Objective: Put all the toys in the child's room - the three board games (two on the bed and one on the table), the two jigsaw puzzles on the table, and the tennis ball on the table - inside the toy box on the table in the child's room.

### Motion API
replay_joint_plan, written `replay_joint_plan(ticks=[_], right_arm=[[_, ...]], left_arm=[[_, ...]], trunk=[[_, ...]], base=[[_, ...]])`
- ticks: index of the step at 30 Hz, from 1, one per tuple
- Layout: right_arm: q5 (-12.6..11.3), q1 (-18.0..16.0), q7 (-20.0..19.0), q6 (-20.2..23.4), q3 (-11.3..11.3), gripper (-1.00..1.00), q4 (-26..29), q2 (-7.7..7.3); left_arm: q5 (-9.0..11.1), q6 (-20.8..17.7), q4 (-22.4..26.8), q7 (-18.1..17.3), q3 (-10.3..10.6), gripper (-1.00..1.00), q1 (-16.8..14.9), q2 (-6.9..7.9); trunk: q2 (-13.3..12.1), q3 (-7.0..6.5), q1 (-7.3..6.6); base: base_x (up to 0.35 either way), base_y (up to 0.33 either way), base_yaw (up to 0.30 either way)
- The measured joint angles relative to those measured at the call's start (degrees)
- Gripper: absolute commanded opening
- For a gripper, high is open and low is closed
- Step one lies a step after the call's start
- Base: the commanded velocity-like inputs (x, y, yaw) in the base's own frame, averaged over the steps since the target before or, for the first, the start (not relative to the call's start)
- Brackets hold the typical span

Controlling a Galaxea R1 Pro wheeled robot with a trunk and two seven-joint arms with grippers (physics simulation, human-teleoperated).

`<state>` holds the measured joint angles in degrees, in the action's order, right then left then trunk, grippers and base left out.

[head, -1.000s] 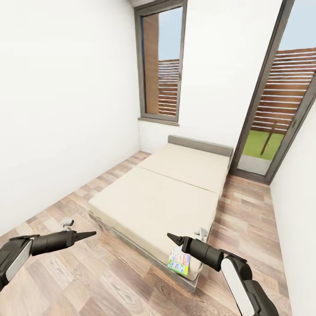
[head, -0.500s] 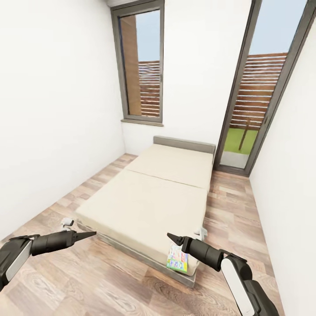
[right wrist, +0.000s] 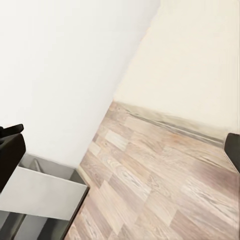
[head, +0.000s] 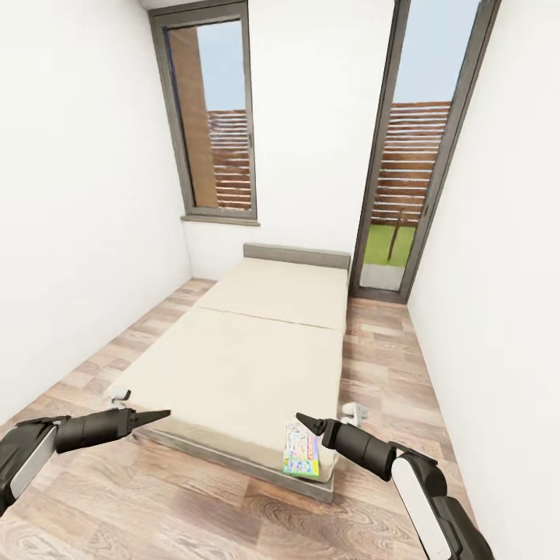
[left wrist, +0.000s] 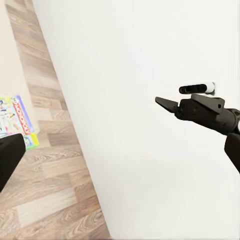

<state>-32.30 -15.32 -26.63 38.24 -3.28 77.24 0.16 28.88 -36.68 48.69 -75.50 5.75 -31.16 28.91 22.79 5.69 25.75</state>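
Board game on bed corner | wood-plank floor, white walls | both arms' fingers spread wide, empty

Bed on floor; board game at corner.

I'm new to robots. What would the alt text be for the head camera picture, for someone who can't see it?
A low beige bed with a grey frame fills a narrow white-walled room with a wood-plank floor and two tall dark-framed windows. One flat colourful board game box lies at the bed's near right corner. Two dark robot arms reach forward, the left gripper and the right gripper, both holding nothing.
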Motion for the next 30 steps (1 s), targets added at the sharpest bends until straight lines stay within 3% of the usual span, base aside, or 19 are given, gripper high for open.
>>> replay_joint_plan(ticks=[30], right_arm=[[0.0,0.0,0.0,0.0,0.0,1.00,0.0,0.00]], left_arm=[[0.0,0.0,0.0,0.0,0.0,1.00,0.0,0.00]], trunk=[[0.0,-0.80,0.00]], base=[[0.000,0.002,-0.279]])
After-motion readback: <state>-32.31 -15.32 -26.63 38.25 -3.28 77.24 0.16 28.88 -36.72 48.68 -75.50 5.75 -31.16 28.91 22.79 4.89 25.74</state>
